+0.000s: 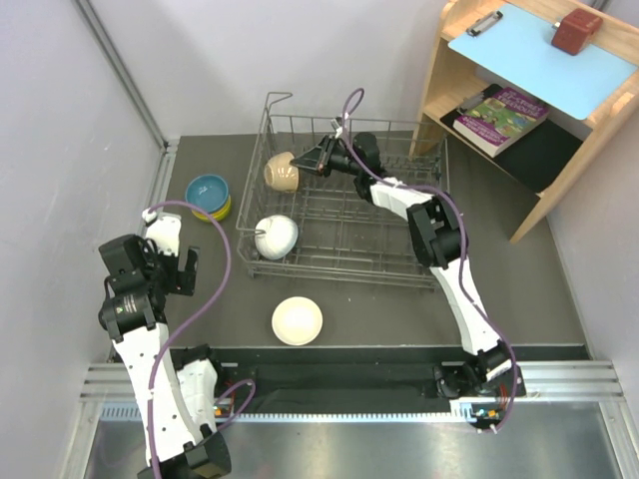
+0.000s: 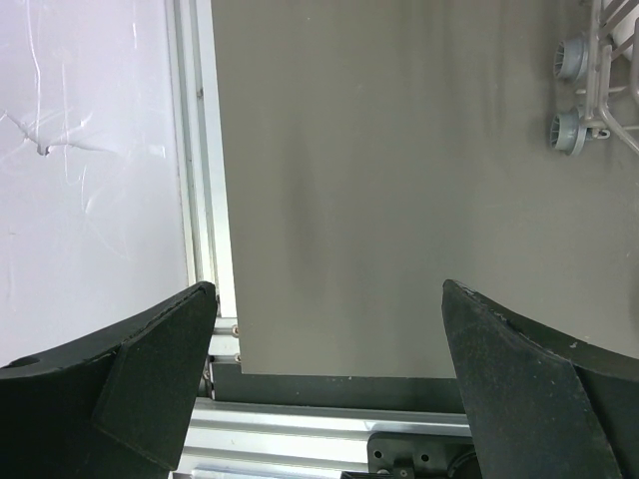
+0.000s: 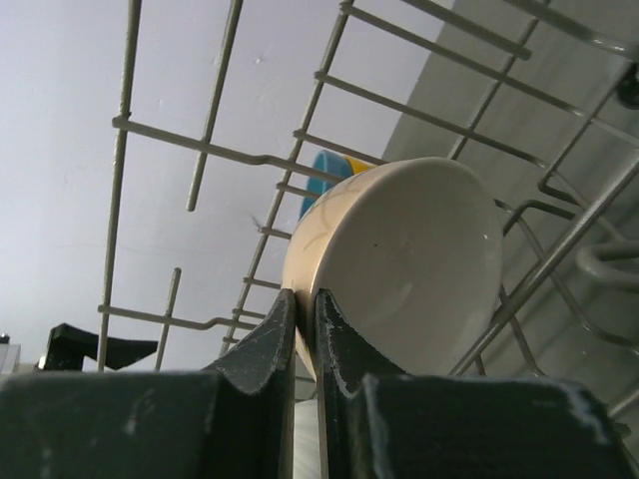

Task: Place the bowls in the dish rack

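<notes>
Two in the dish rack (image 1: 399,280): white bowl (image 1: 277,236), tan bowl (image 1: 280,175) clamped in right gripper (image 1: 303,163); left gripper (image 2: 327,291) spread wide.

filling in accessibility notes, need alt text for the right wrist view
The right gripper is shut on the rim of a beige bowl, holding it on its side among the wires of the dish rack. Beyond the wires, part of a blue bowl shows.

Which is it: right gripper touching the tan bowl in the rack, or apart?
Touching. The right wrist view shows the right gripper closed on the rim of the tan bowl, pinching it with no gap.
</notes>
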Robot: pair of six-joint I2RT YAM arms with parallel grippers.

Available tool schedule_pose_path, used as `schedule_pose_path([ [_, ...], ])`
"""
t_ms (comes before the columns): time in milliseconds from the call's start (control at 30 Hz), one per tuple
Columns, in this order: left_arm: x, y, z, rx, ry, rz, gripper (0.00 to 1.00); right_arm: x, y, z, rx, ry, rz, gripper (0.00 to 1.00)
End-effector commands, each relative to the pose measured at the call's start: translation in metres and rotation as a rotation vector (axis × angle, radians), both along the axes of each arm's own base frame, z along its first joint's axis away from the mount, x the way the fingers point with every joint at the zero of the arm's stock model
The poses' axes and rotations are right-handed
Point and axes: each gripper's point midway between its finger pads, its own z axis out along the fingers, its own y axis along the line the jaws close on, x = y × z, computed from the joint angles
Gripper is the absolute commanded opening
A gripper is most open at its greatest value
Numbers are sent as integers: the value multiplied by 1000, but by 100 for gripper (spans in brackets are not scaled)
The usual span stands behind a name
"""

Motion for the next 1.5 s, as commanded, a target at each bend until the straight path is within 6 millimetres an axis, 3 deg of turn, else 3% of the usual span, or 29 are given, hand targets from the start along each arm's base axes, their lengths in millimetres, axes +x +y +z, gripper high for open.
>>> schedule_pose_path([
  [0, 1, -2, 3, 4, -20, -8, 99, 24, -18, -25, -167, 15, -118, 0],
  [200, 0, -3, 5, -2, -23, -9, 99, 29, -29, -39, -282, 8, -163, 19],
  [500, 0, -6, 3, -10, -19, -15, 99, 34, -44, -53, -410, -3, -215, 32],
  [667, 0, -7, 1, -11, -19, -23, 99, 33, -48, -51, -472, -49, -222, 36],
  [900, 2, -3, 3, -1, -26, -2, 99, 23, -51, -30, -538, -104, -230, 41],
  [1233, -1, -9, 3, -10, -47, -20, 99, -3, -49, -16, -594, -127, -209, 42],
  [1367, -3, -12, -2, -12, -50, -26, 99, -16, -45, 3, -590, -155, -196, 42],
  [1467, -3, -14, -4, -18, -55, -31, 99, -23, -43, 28, -571, -194, -199, 42],
])
